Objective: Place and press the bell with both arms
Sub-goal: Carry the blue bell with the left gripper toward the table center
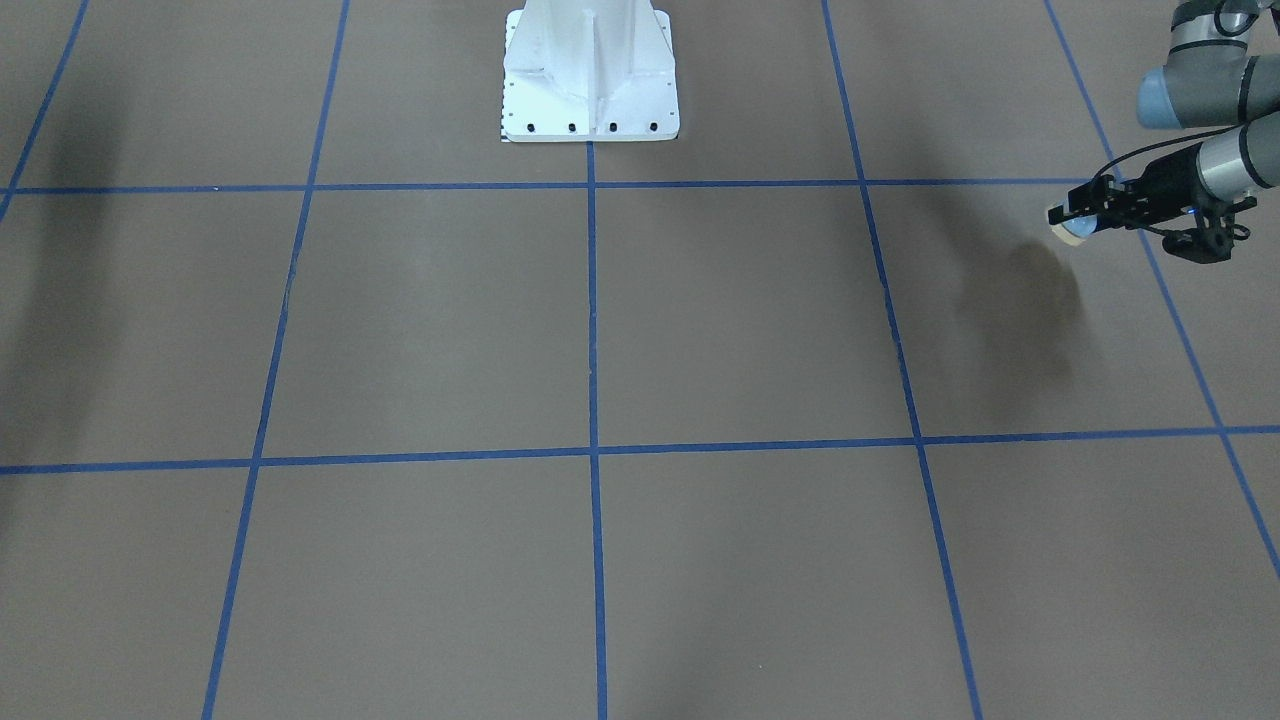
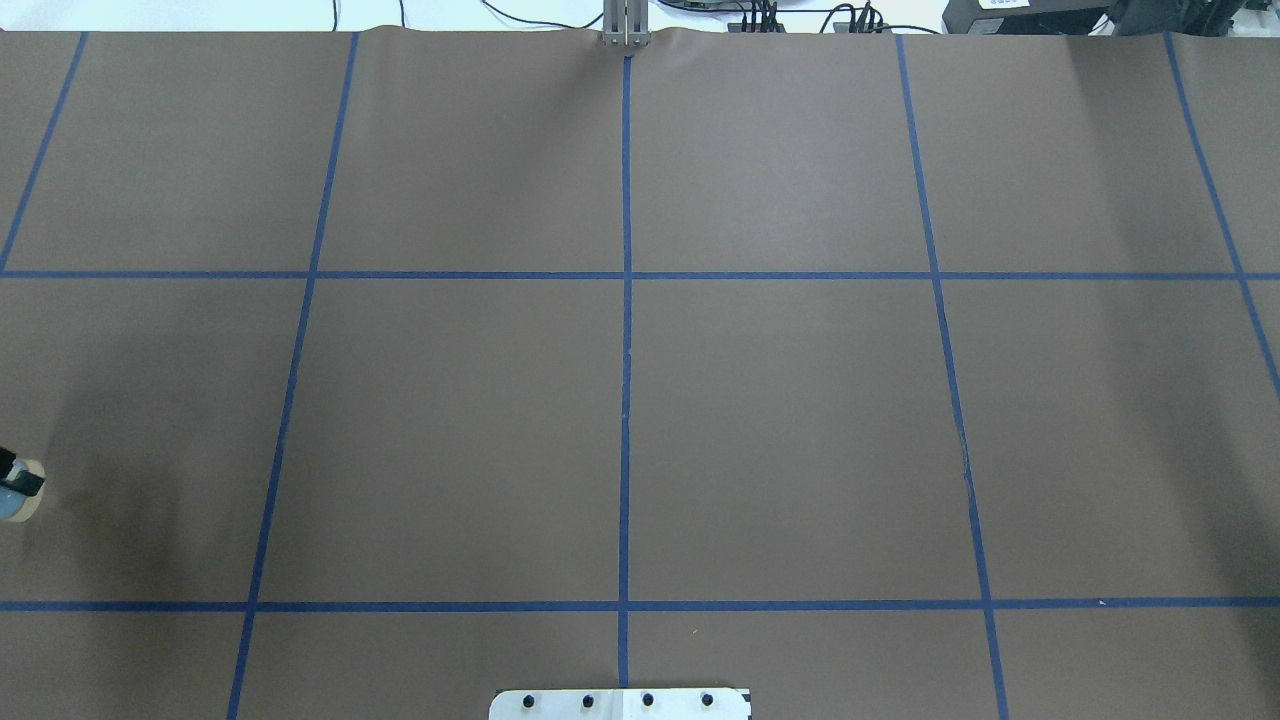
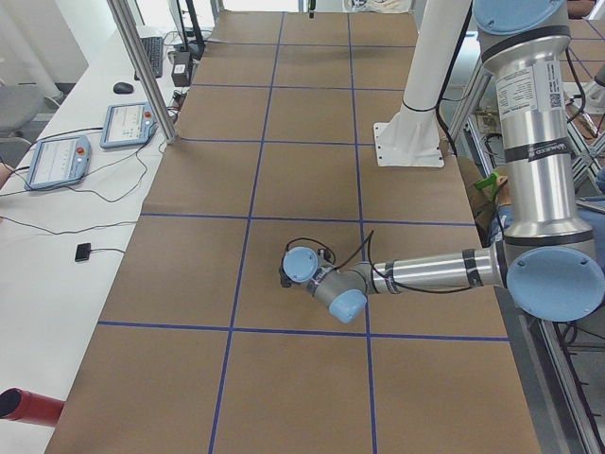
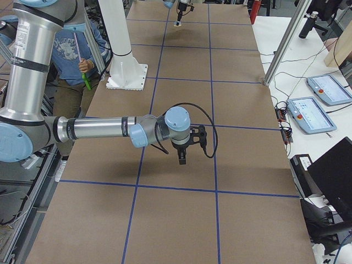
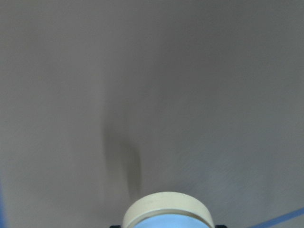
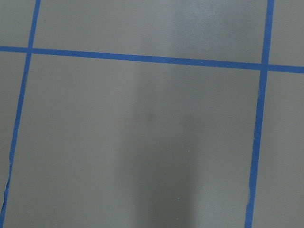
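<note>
**Bell in the air, placing and pressing both to come**

Nearest the camera at the table's right end, the right arm (image 4: 99, 129) stretches level over the brown table (image 2: 780, 400). Its right gripper (image 4: 182, 158) points down above a square marked by blue tape lines (image 6: 142, 58). Its jaws are parted, and its own wrist camera shows only paper and tape. Further along stands the white pedestal (image 4: 124, 66), bolted at the robot's edge of the table. At the far end the left arm (image 1: 1215, 165) comes in close to the table's left edge. There the left gripper (image 1: 1078, 218) is clenched on the bell (image 1: 1070, 232), the light-blue dome pinched between black fingers (image 2: 28, 482) and the cream base ring leading away from the wrist. A shadow lies on the paper apart from the bell, which suggests it hangs above the surface rather than resting on it. On that reading the task is at its opening: the bell is in hand, but it has not been set down, and nothing has touched its button. The press would probably fall to the right arm, now well apart from the bell. No box, tray or other container shows in any view
</note>
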